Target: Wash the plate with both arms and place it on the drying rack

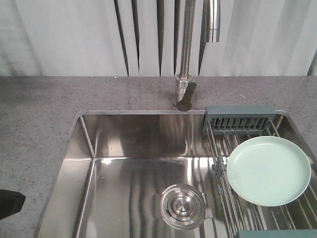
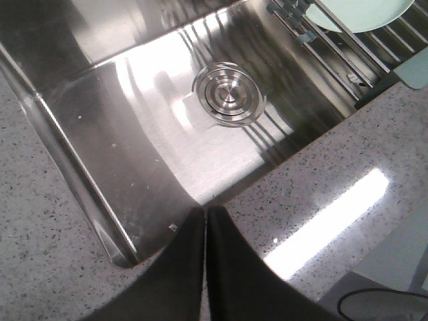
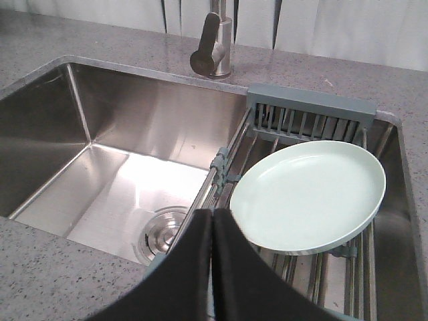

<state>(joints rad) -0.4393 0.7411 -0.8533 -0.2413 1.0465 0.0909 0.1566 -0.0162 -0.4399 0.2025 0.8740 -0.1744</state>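
Note:
The pale mint-green plate (image 1: pixel 269 171) lies face up on the wires of the drying rack (image 1: pixel 240 118), which spans the right end of the sink. In the right wrist view the plate (image 3: pixel 311 195) rests on the rack (image 3: pixel 311 107) just beyond and to the right of my right gripper (image 3: pixel 212 214), which is shut on nothing and hovers near the sink's front edge. My left gripper (image 2: pixel 205 212) is shut and empty over the counter edge at the sink's front left corner. There, only a slice of the plate (image 2: pixel 361 13) shows at the top right.
The steel sink basin (image 1: pixel 138 134) has a round drain (image 1: pixel 183 206) in its floor. A chrome faucet (image 1: pixel 187 54) stands on the speckled grey counter (image 1: pixel 39 119) behind the sink. A dark piece of an arm (image 1: pixel 10 204) shows at the lower left.

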